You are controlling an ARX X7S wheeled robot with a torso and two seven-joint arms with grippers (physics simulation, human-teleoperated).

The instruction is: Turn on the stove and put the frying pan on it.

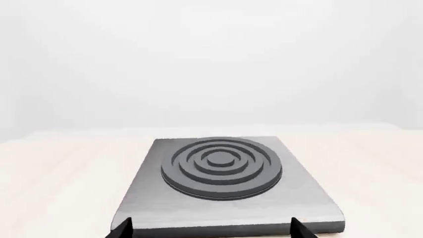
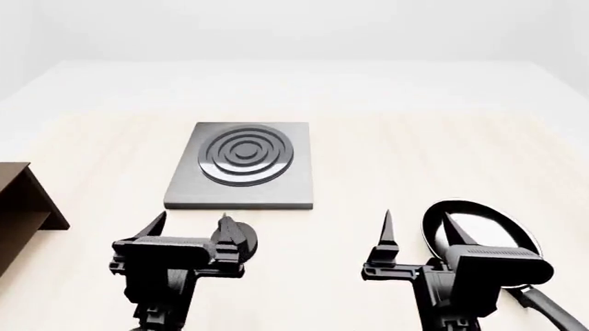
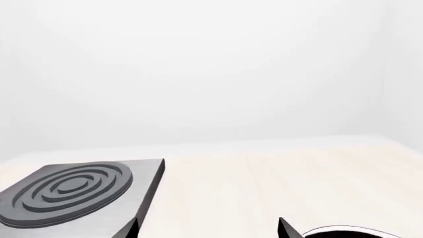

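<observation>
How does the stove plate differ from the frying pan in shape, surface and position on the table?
The stove is a flat square grey plate; the frying pan is round with a long handle. The stove's top is matte with raised rings; the frying pan's inside is glossy and pale. The stove lies further off, the frying pan near, partly behind the right gripper. Both rest on the table.

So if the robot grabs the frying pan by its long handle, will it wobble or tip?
Probably a bit. The frying pan carries its round bowl far from the handle, so a grip at the handle's end would likely let the bowl sag. It looks rigid, not floppy. The glossy inside suggests a smooth, possibly slippery surface. Its flat base should slide, not roll.
</observation>
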